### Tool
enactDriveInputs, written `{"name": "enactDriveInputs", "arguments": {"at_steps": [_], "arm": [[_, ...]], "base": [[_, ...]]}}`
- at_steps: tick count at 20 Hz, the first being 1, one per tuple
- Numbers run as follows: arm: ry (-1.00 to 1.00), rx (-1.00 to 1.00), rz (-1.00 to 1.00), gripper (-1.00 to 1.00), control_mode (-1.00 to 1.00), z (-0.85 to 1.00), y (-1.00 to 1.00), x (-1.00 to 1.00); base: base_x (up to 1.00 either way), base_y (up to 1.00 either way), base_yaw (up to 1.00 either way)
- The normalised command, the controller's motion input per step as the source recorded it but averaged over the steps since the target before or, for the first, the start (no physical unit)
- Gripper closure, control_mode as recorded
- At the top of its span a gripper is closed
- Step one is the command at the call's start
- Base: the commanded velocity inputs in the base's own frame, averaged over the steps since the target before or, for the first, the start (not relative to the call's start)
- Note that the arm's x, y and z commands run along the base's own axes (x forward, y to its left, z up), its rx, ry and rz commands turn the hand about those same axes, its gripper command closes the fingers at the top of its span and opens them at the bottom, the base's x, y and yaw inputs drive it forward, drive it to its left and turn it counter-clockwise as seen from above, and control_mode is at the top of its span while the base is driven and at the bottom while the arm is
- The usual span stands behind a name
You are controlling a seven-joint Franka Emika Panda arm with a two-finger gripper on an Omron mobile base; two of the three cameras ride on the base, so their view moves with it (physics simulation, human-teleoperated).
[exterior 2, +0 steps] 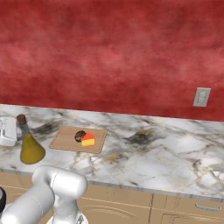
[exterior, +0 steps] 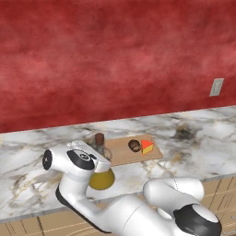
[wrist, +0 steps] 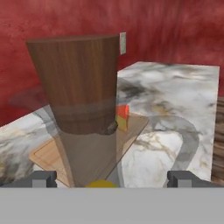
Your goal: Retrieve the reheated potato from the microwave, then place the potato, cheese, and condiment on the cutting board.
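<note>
Condiment neck stands between the spread gripper fingers.

Marble counter: cutting board flat on it, condiment bottle upright just beside board.

From the left base camera, my own arm covers the middle of the bottle; I see just its cork and yellow belly. On the hand camera the cork blocks the potato and most of the cheese.
</note>
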Motion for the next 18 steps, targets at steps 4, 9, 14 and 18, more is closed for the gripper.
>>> {"name": "enactDriveInputs", "arguments": {"at_steps": [4,9,14,18], "arm": [[0.01,0.00,0.01,-1.00,-1.00,0.00,0.00,0.17],[0.01,-0.01,0.05,-1.00,-1.00,-0.02,-0.08,0.17],[0.04,-0.01,0.08,-1.00,-1.00,-0.11,-0.04,0.07],[0.05,-0.01,0.10,-1.00,-1.00,-0.12,-0.04,0.05]], "base": [[0.00,0.00,0.00],[0.00,0.00,0.00],[0.00,0.00,0.00],[0.00,0.00,0.00]]}}
